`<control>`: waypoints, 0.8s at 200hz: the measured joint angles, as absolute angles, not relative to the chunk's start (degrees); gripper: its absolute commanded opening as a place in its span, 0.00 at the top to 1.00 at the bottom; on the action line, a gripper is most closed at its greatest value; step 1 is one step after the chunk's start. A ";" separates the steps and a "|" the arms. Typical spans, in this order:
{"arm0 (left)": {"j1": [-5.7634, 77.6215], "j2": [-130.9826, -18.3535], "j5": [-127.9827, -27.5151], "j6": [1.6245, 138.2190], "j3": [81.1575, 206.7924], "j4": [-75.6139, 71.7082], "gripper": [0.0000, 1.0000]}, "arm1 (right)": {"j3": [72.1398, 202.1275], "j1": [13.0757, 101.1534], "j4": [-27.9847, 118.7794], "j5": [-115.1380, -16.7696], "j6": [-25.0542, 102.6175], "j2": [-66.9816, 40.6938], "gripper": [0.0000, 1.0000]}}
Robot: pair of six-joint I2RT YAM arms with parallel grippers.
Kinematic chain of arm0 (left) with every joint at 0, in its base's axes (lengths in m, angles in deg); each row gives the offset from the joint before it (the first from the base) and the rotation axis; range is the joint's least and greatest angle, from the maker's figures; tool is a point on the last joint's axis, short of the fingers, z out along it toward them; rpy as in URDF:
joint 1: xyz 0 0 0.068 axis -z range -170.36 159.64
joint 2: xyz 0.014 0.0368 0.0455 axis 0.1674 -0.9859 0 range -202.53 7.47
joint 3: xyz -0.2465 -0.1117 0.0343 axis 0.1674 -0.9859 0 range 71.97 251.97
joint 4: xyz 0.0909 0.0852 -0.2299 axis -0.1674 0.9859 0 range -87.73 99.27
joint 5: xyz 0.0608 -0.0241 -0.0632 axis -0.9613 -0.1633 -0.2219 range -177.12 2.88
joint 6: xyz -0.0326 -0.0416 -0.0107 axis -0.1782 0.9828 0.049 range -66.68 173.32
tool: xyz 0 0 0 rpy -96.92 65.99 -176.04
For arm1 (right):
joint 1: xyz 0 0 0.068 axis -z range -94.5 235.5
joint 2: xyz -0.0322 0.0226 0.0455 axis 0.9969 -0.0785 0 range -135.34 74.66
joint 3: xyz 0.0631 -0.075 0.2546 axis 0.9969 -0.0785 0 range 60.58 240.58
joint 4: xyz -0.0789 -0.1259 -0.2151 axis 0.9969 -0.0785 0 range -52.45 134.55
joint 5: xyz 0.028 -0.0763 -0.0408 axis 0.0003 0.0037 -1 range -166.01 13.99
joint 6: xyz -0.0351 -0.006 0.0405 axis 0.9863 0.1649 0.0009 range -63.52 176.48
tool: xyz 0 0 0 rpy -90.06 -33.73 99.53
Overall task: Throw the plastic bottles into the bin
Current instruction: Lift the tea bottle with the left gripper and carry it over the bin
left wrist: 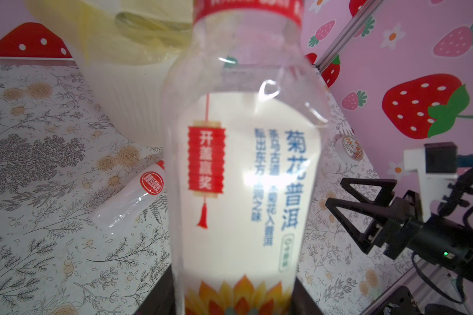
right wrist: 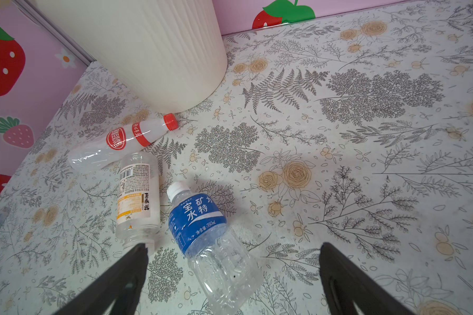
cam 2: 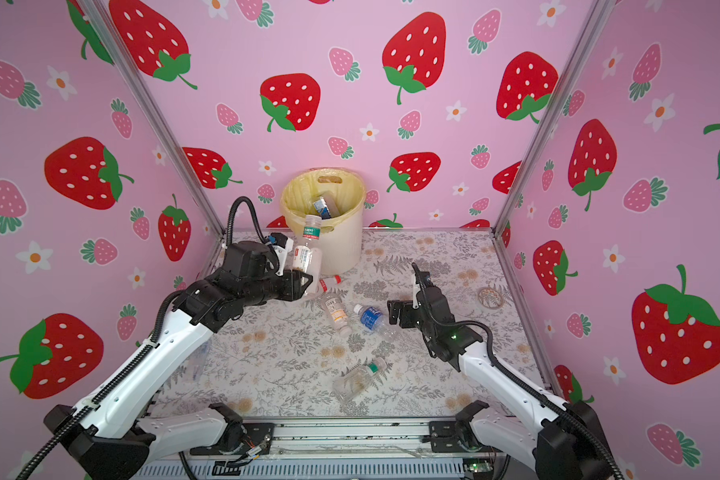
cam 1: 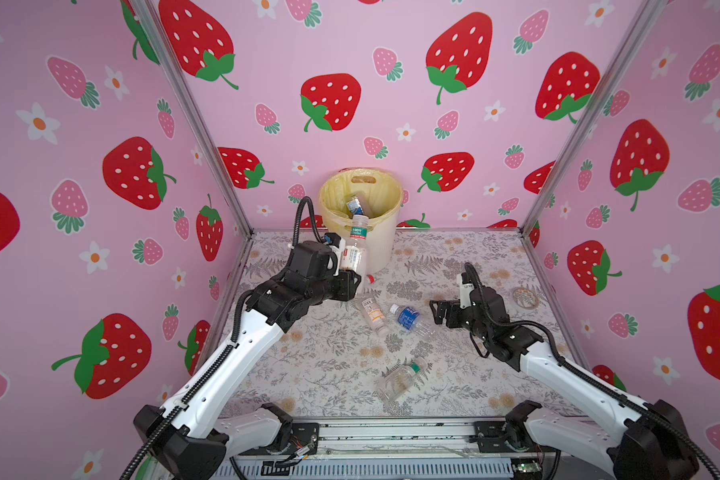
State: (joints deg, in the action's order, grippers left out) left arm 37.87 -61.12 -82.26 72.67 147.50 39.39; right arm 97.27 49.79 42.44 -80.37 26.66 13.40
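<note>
Sunflower-label bottle [cam 1: 354,253] upright in clenched left pincer [cam 1: 355,279] before bin [cam 1: 381,245]; right pincer [cam 1: 436,312] agape

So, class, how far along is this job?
Done: one bottle shows in the bin. In hand: the left gripper grips a sunflower bottle beside the bin. Left on the table: red-capped bottle, orange-label bottle, blue-label bottle by the open right gripper, green-capped bottle.
</note>
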 measured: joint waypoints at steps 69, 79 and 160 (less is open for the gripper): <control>31.99 -55.97 -80.38 74.18 147.06 34.91 0.51 | 97.14 49.79 42.81 -80.26 26.53 13.05 0.01; 31.29 -53.84 -80.16 74.61 145.29 33.16 0.51 | 97.14 49.79 42.88 -80.26 26.55 12.92 0.01; 28.05 -46.48 -79.87 77.39 133.58 24.75 0.51 | 97.18 50.06 43.27 -79.95 26.72 9.71 0.01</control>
